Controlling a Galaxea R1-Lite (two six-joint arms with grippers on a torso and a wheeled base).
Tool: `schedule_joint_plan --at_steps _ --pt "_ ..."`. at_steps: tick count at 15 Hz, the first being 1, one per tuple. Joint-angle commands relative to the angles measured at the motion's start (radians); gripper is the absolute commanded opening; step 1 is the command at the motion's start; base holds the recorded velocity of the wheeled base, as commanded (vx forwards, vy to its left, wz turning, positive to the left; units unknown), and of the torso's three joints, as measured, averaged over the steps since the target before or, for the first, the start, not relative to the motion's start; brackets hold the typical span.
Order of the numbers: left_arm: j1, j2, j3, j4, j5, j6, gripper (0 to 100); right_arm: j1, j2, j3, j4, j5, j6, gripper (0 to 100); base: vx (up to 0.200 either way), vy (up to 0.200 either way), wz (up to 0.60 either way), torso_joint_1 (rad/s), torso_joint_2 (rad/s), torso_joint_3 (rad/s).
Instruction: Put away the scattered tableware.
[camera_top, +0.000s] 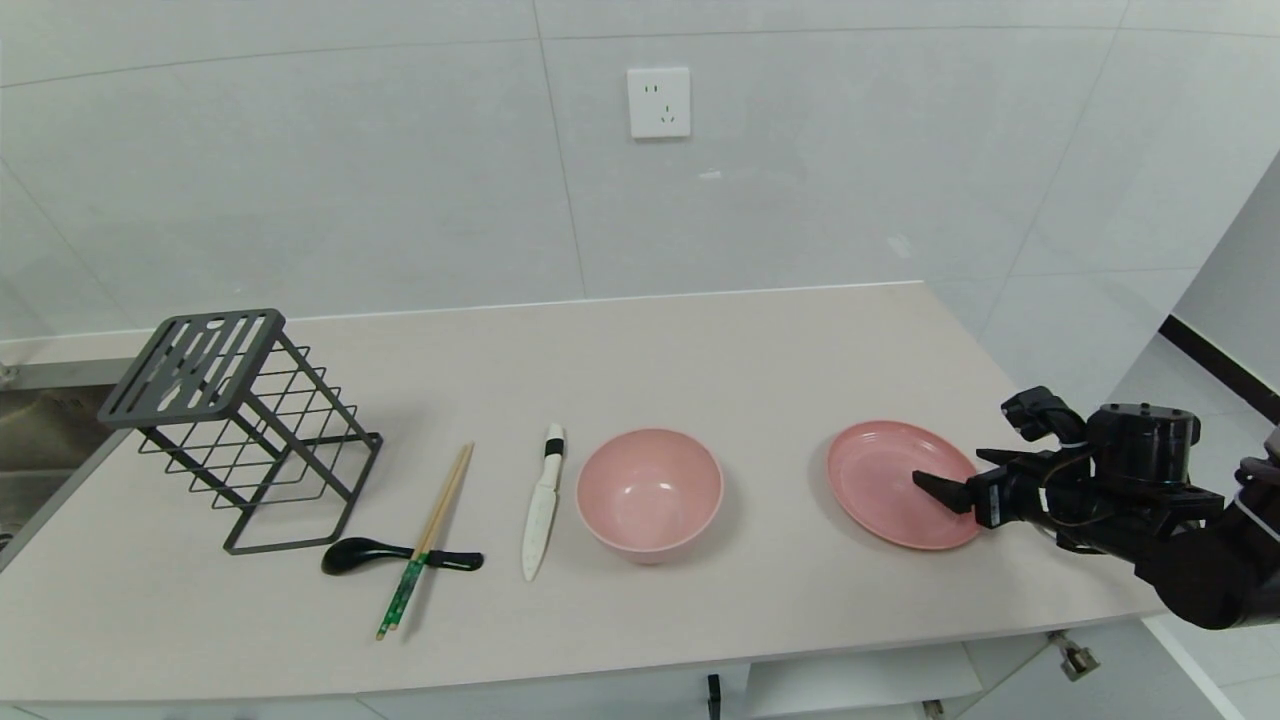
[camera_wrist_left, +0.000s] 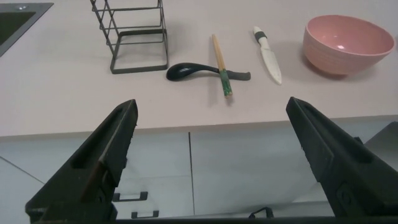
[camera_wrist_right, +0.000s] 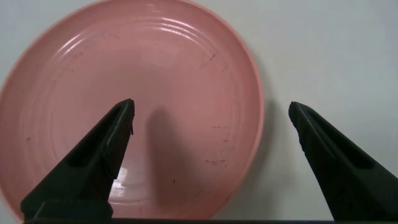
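the wire rack (camera_top: 240, 420) stands at the counter's (camera_top: 760, 350) left end, likely the cutlery's home. the pink plate (camera_top: 890, 490) lies flat at the right, the pink bowl (camera_top: 650, 492) beside it, then knife (camera_top: 542, 500), chopsticks (camera_top: 425, 540), black spoon (camera_top: 370, 555). the right gripper (camera_top: 955, 473), spread wide, straddles the plate's rim, apparently to grasp it; the left gripper (camera_wrist_left: 211, 104) hangs spread before the counter's front.

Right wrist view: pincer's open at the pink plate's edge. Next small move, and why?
Probably ease the right pincer straight down until the rim of the round pink plastic plate sits between its fingers, before closing. The pincer is open and straddles the rim: one finger hangs over the plate's inside, the other over the beige countertop beyond it.
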Motion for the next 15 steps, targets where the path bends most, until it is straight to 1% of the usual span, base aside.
schedule_joint_plan --at_steps 1,6,11,12,15 --pt "0.0 0.001 0.0 -0.001 0.0 0.002 100 0.003 0.013 0.001 -0.001 0.001 0.0 100 0.0 0.0 0.0 0.0 0.0 0.0" --pt "0.0 0.001 0.0 -0.001 0.0 0.0 100 0.039 0.023 0.007 -0.001 0.001 0.0 100 0.0 0.0 0.0 0.0 0.0 0.0" --pt "0.0 0.001 0.0 -0.001 0.0 -0.002 100 0.042 0.041 0.019 -0.001 0.001 0.001 100 0.0 0.0 0.0 0.0 0.0 0.0" --pt "0.0 0.001 0.0 -0.001 0.0 -0.002 100 0.042 0.046 0.018 -0.001 0.001 0.003 0 0.0 0.0 0.0 0.0 0.0 0.0" --pt "0.0 0.001 0.0 -0.001 0.0 0.002 100 0.04 0.049 0.013 -0.001 0.001 0.004 0 0.0 0.0 0.0 0.0 0.0 0.0"
